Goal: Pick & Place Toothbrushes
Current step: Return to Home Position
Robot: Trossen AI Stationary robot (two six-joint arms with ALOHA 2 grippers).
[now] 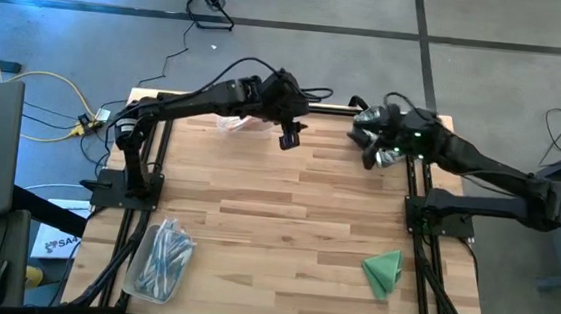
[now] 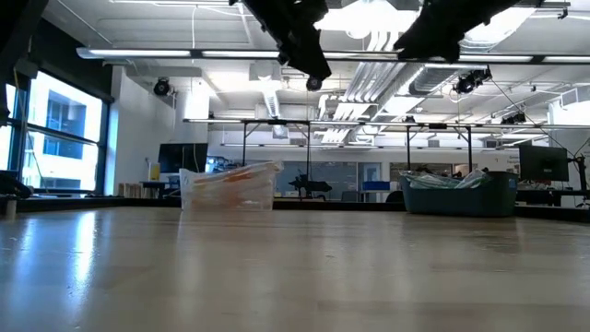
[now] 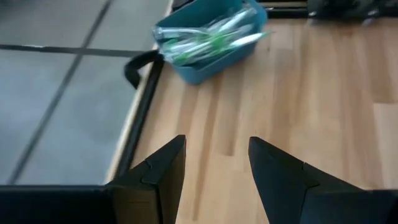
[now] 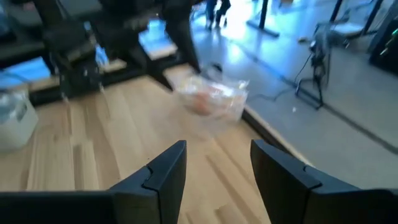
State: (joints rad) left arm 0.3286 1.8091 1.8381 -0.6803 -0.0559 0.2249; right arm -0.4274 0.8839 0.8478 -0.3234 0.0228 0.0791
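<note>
My left gripper (image 3: 214, 148) hangs above the far edge of the wooden table (image 1: 285, 228), its two dark fingers (image 3: 163, 171) spread apart with only bare boards between them. Ahead of it stands the blue bin (image 3: 199, 65) at the table's edge, heaped with green toothbrushes (image 3: 214, 38) in clear wrappers. My right gripper (image 4: 217, 152) is raised at the same far edge, on the other side. Its fingers are also parted and hold nothing. It faces across the boards to the transparent bin (image 4: 214, 99), which sits by the table's edge. The pinkish-orange smear inside it is probably the orange toothbrushes (image 2: 238, 173), though the view from my right wrist is too soft to pick out single sticks. From table height both bins stand on the far edge, well apart, with my arms up above them. From overhead, the transparent bin lies partly under my left arm, and my right wrist hides most of the blue bin. The gray bin (image 1: 141, 276) rests in the opposite corner on my left side, filled with blue toothbrushes (image 1: 165, 250). A folded green cloth (image 1: 384, 271) lies near my right arm's base.
</note>
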